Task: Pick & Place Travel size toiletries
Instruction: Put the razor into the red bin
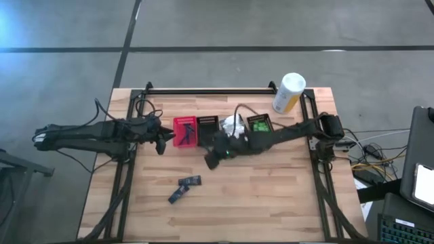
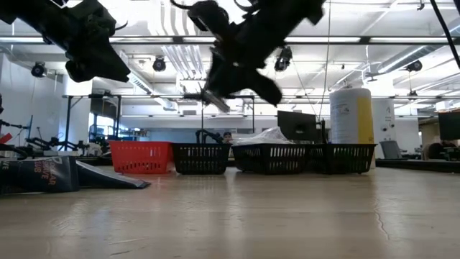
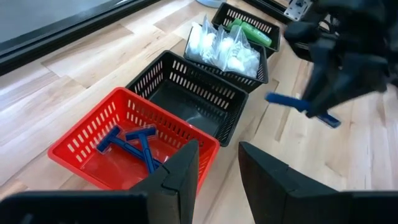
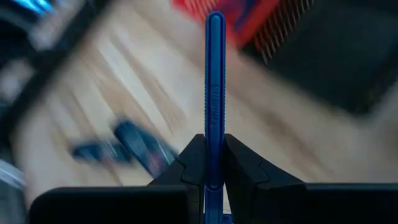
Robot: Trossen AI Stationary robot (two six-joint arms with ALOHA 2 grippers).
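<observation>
- Pale wooden slat table [image 1: 271, 196] under bright workshop ceiling lights, with four small mesh baskets lined up across its middle.
- Right gripper [image 4: 213, 163] is up off the boards, just in front of the black baskets, clenched on a slim blue plastic razor [image 4: 214, 93] by its handle.
- Two more blue razors [image 3: 134, 142] lie inside the red mesh basket [image 3: 81, 140].
- Beside it sits an empty black mesh basket [image 3: 186, 87], then one heaped with white plastic-wrapped bundles [image 3: 227, 50], then one with green packets [image 3: 252, 31].
- Left gripper [image 3: 217, 168] hovers by the red basket, jaws parted, holding nothing.
- Two dark packets [image 1: 186, 189] lie loose just left of the table's centre.
- Tall white-and-yellow canister [image 1: 289, 92] stands at the far corner.
</observation>
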